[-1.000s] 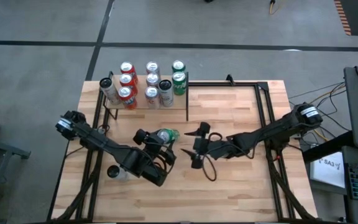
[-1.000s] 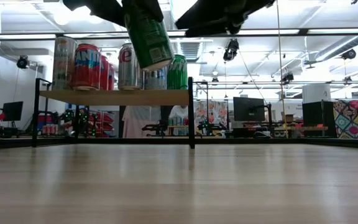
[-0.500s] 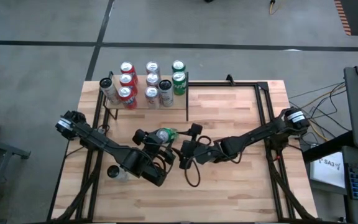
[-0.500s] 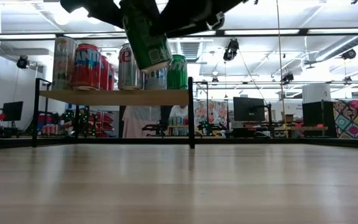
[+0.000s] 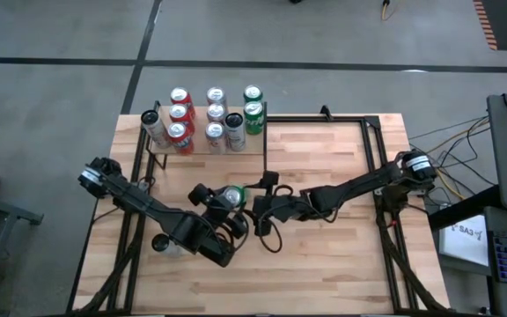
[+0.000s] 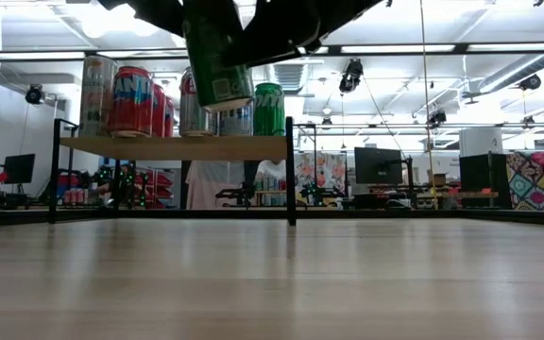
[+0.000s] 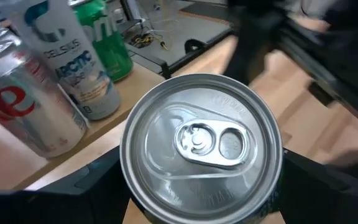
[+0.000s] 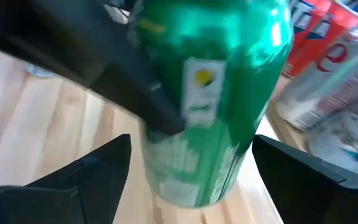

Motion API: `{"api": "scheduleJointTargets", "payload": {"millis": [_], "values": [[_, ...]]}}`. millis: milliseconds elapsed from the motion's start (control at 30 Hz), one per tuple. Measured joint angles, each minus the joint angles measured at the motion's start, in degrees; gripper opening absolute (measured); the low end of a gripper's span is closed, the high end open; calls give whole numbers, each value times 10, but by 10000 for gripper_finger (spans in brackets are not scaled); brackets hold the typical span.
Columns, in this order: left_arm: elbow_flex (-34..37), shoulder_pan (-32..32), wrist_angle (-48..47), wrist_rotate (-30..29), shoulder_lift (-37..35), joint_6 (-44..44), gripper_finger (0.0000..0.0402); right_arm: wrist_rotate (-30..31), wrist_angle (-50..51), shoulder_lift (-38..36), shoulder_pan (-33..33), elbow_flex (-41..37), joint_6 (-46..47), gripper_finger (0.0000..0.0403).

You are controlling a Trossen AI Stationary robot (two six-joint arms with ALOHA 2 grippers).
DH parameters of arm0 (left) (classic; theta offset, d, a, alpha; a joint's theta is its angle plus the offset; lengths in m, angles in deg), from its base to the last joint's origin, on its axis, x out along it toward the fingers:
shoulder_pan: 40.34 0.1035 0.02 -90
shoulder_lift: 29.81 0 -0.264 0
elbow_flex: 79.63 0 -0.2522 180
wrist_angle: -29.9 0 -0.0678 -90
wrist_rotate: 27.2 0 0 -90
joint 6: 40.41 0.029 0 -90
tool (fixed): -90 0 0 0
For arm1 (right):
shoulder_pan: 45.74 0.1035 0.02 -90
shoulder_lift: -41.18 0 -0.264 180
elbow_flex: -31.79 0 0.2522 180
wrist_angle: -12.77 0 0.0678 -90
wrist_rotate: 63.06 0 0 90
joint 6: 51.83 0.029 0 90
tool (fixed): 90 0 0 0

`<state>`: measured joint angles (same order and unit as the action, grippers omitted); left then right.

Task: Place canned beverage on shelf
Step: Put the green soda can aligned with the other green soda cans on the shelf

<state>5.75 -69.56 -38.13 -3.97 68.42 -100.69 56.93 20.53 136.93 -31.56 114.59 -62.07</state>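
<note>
While the left gripper (image 5: 227, 211) has its fingers clamped on the green can (image 5: 232, 195), holding it up in the air short of the shelf (image 6: 173, 147), the right gripper (image 5: 258, 207) sits wide open right beside it, probably lining up a handoff.

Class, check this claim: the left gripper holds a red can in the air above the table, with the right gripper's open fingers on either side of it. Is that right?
Not quite: the can is green, not red, as the right wrist view shows. The rest stands: the left gripper holds it in the air above the table, and the right gripper has its open fingers on either side of it.
</note>
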Motion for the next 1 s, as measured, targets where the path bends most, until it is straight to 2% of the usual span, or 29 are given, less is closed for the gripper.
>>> {"api": "scheduleJointTargets", "payload": {"millis": [233,333,400,600,767,1000], "values": [[0,-11,7,4,0,51,300,-53,-11,1,-20,0,-13,322],[0,-14,32,6,0,83,300,-137,-23,4,-33,0,-26,322],[0,-15,51,11,0,109,300,-170,-33,7,-39,0,-27,321],[0,-14,61,16,0,122,302,-182,-34,8,-44,0,-32,306],[0,-14,65,15,0,119,320,-184,-35,7,-45,0,-34,277],[-1,-13,76,8,0,116,339,-184,-25,6,-45,0,-42,277]]}}
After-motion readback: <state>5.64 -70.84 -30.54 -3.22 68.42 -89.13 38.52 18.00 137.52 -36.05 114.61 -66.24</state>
